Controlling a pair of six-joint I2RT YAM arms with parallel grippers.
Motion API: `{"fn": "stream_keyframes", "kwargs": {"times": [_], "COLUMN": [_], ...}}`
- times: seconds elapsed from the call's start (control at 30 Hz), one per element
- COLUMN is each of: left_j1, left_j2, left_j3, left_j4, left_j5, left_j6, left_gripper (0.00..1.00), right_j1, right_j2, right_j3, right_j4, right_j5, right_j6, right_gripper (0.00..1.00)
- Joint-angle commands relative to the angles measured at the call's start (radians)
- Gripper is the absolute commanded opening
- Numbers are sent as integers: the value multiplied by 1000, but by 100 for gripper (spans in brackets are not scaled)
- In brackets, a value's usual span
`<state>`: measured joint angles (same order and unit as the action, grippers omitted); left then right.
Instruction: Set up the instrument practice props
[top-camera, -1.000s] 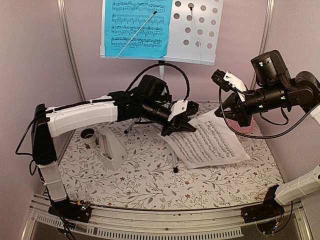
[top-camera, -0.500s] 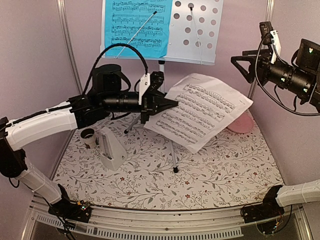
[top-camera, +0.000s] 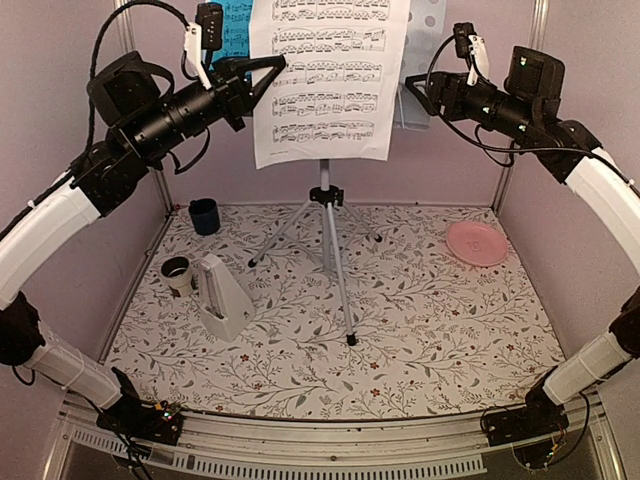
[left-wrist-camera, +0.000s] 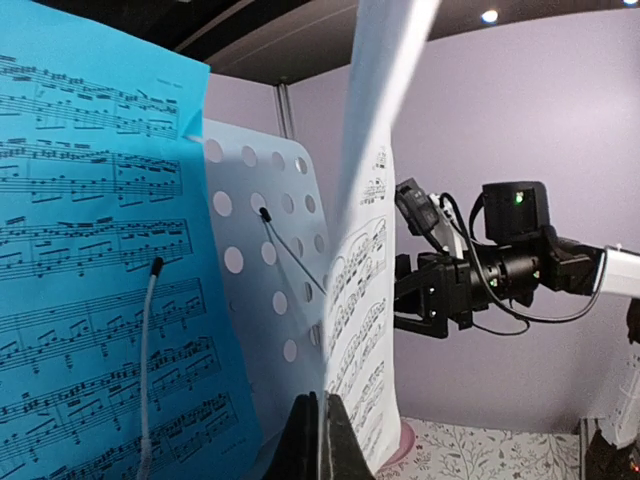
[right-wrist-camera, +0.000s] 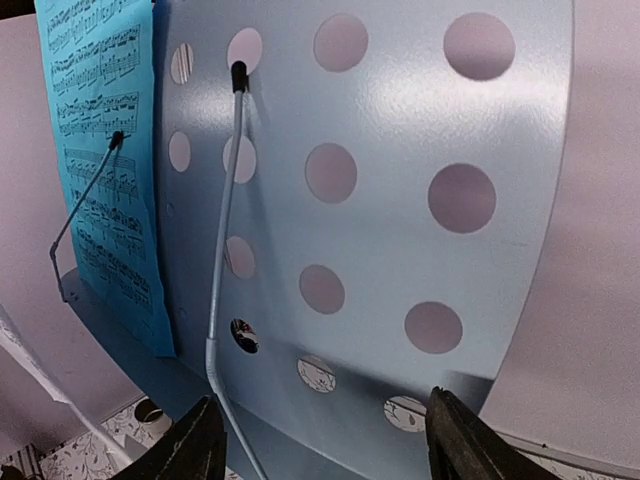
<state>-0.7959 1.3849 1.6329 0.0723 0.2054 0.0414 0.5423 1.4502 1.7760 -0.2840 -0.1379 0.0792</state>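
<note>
White music sheet (top-camera: 330, 80): thin, floppy, easy to tear, so I'd pinch it only at an edge | left gripper (left-wrist-camera: 318, 440) clamped on its left edge, sheet hanging upright just in front of the music stand (right-wrist-camera: 400, 200), beside the blue sheet (left-wrist-camera: 90, 250) | right gripper (right-wrist-camera: 325, 445) spread apart, facing the stand's bare half
</note>
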Motion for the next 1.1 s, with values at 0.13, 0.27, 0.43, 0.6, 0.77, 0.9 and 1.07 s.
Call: {"fn": "stream_keyframes", "kwargs": {"times": [0.13,0.27,0.43,0.6,0.77,0.9,1.07], "left_j1": [21,23,23,24,23,17,5], "left_j2": [-25,10,57,93,128,158,191], "left_j3": [45,117,195,245,273,303,341], "left_j4": [43,16,5,11,22,18,18], "left_j5": [-275,-345,-372,-377,-365,-359,-366], "left_j6": [-112,-131,-149,-146,-141,-135,-120], "left_gripper": [0,0,0,0,0,0,0], "right_j1": [-4,-4,-4,1,17,21,26], "right_j2": [122,164,210,221,256,271,270], "right_j3": [171,222,279,282,326,339,327], "right_j4": [111,116,106,119,95,85,104], "right_j5": [-25,-49,-81,-107,-80,-70,-85], "right_j6": [42,56,81,98,84,81,78], "right_gripper": [65,63,61,58,54,44,16]}}
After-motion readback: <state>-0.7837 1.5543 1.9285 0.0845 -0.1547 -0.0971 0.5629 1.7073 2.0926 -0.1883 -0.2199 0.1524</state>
